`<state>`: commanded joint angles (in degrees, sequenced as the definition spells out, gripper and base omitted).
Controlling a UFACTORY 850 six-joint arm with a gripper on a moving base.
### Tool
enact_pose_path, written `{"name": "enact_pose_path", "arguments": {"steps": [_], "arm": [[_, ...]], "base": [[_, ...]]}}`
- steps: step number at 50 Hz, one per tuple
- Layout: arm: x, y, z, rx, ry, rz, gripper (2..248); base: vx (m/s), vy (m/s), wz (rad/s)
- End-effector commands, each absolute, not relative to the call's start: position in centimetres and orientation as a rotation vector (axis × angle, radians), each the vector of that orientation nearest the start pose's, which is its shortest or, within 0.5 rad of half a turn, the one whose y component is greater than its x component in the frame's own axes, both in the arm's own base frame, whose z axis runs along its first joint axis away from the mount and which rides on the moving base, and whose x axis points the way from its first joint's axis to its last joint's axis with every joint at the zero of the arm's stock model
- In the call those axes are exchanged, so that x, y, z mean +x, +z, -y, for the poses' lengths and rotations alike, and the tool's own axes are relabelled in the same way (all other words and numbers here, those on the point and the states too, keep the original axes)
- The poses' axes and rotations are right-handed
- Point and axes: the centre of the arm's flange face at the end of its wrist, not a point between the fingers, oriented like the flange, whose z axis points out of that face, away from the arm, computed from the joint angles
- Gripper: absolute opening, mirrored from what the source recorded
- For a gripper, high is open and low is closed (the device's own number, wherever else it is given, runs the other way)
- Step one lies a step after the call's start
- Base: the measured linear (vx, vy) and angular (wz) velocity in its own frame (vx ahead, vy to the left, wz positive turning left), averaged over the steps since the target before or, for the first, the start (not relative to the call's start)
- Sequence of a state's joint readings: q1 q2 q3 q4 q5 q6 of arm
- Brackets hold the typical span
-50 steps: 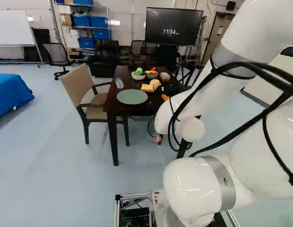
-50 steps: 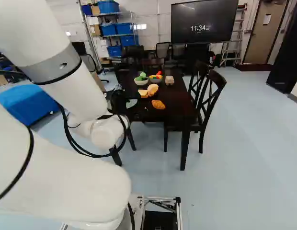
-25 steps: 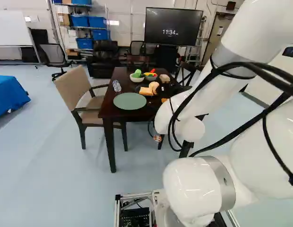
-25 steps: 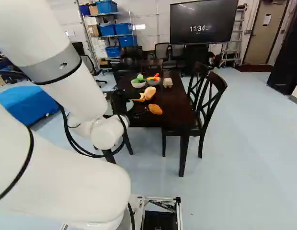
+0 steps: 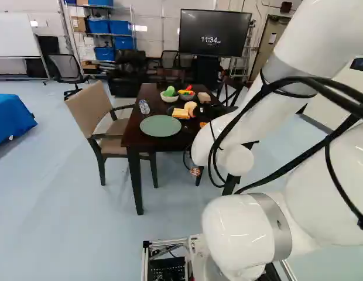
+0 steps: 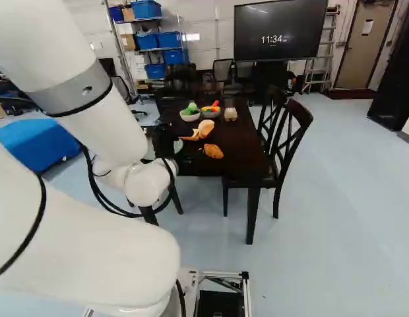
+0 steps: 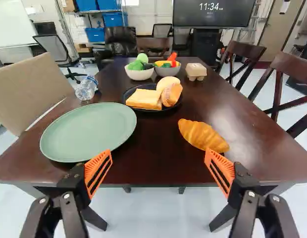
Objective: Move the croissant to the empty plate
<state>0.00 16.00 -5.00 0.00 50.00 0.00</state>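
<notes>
One gripper (image 6: 166, 141), black, its two fingers (image 7: 98, 173) spread wide, orange pads facing inward. One croissant (image 7: 202, 135), golden-brown, on the dark table (image 7: 158, 166), just ahead of the right finger. One green plate (image 7: 86, 130), ahead of the left finger, its near rim close to that fingertip. Farther forward, between the finger lines: one black plate (image 7: 128, 94) holding sliced bread (image 7: 144, 98), a round bun (image 7: 168, 82) and an oblong roll (image 7: 172, 94). One clear bottle (image 7: 86, 88), beyond the green plate, its markings too small to make out. Beyond the black plate: one white bowl (image 7: 139, 75) of green pieces (image 7: 138, 63); beside it, one grey bowl (image 7: 167, 71) of yellow, red and green pieces. One pale carton (image 7: 196, 72), right of the bowls, contents hidden. Farthest ahead, one screen (image 7: 213, 16) with lit clock digits, its top cut off in the wrist view. One tan chair (image 7: 32, 94), left of the gripper, partly cut off there. Two wooden chairs (image 7: 282, 70), ahead to the right.
</notes>
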Motion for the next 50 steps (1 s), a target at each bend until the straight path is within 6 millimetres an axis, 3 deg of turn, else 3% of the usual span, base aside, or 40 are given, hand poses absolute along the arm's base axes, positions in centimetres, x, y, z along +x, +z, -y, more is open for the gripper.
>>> {"name": "enact_pose_path", "arguments": {"steps": [15,50], "arm": [[27.7,37.5,0.2,-2.535,-1.863,-0.010,247],[33.5,40.7,1.7,-2.566,-1.862,-0.061,247]], "base": [[0.000,0.000,0.000],[0.000,0.000,0.000]]}}
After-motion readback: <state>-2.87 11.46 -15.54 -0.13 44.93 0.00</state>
